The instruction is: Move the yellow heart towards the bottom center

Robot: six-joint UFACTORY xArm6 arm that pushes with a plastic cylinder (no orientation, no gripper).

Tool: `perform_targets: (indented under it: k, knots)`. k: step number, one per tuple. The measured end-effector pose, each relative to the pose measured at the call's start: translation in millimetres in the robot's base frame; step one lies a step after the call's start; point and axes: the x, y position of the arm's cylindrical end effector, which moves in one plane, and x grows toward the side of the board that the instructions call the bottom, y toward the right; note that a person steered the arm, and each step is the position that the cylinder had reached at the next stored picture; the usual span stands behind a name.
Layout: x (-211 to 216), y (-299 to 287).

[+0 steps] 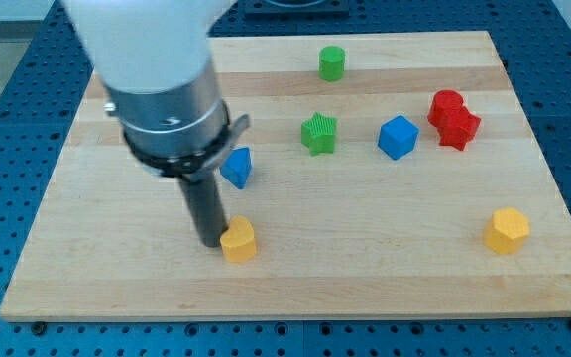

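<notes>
No legible text — no labels, signs.

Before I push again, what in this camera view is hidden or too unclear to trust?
- My tip: whether it touches the yellow heart block beside it is unclear; they overlap in the view.
- Blue triangular block: its left side is hidden behind the arm.
- Two red blocks at the view's right: close together, the star partly hiding the cylinder.
- Arm's upper body: cut off by the view's top.

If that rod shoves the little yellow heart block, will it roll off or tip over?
Probably neither: the yellow heart looks squat and flat-bottomed, so it should slide on the smooth wooden board. My tip touches its left side, so an off-centre push may spin it.
</notes>
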Motion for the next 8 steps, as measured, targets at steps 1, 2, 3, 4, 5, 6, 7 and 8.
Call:
perform_targets:
  k: [1, 2, 3, 4, 5, 6, 7, 8]
  knots:
    - [0, 44]
    - [0, 63]
    - [0, 61]
    - [0, 61]
    - [0, 79]
    - [0, 113]
    - [0, 75]
    - [-10, 4]
